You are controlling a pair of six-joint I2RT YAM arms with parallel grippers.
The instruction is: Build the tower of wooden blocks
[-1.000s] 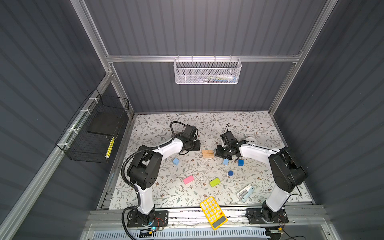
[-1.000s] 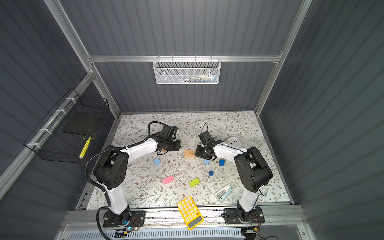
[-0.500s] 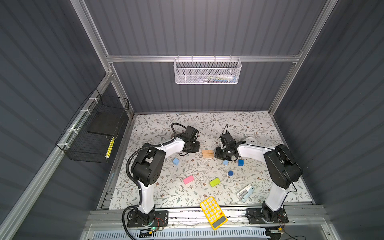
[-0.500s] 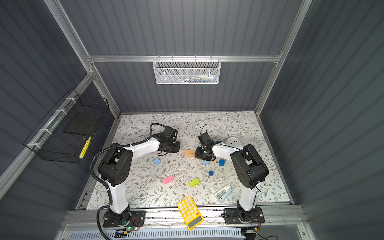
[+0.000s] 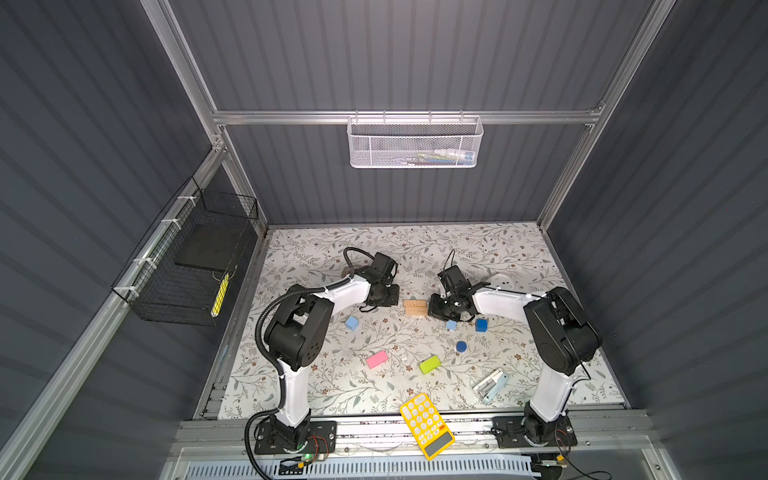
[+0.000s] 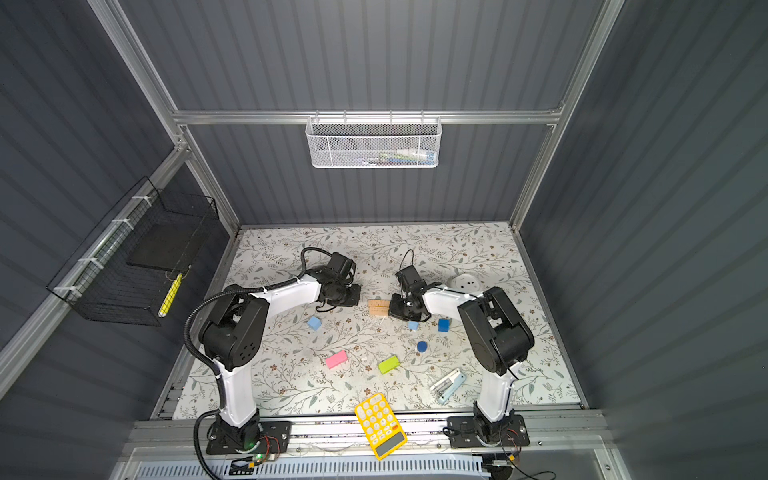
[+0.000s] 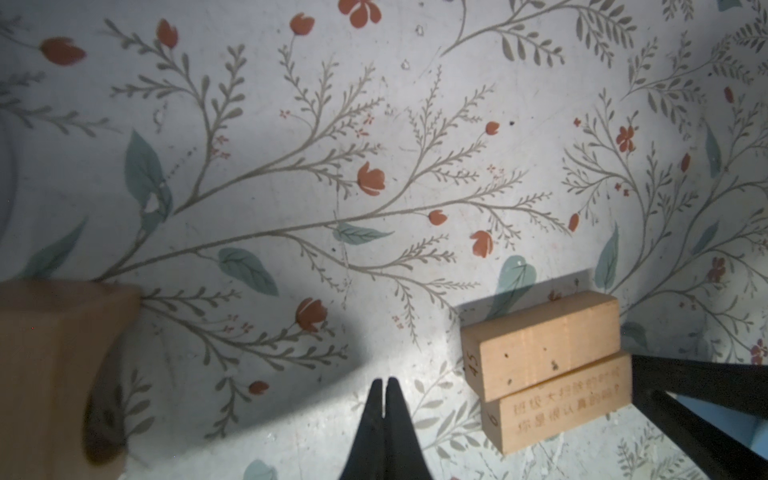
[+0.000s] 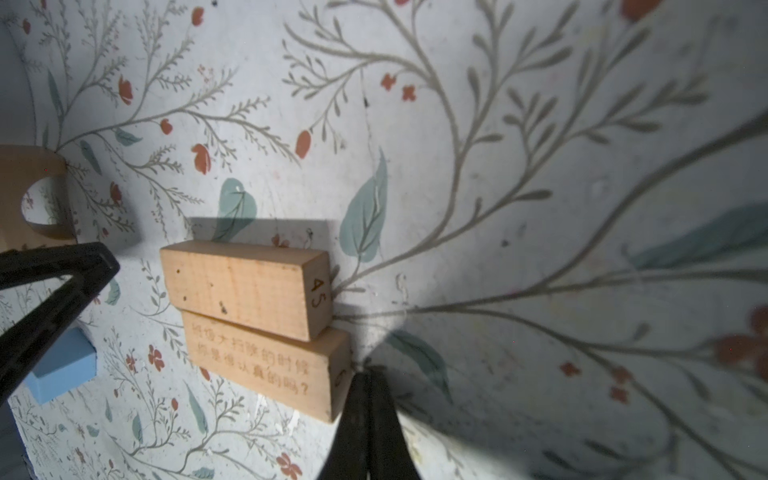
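Floral surface (image 5: pixel 415 245) carries everything. Left gripper (image 7: pixel 384 386) is pinched closed and empty, just left of the two tan bars (image 5: pixel 415 308). Right gripper (image 8: pixel 369 376) is also closed on nothing, tip at the printed bar's right end, contact unclear. The bars lie flat, touching side by side, ends staggered. Likely they're being nudged flush as the tower base, closed tips acting as pushers. Pink bar (image 5: pixel 377 359), lime-green bar (image 5: pixel 429 364), light-blue cube (image 5: pixel 351 323), second light-blue cube (image 5: pixel 451 325), dark-blue cube (image 5: pixel 481 325) and dark-blue cylinder (image 5: pixel 460 346) lie loose, robot-side of the bars, unstacked.
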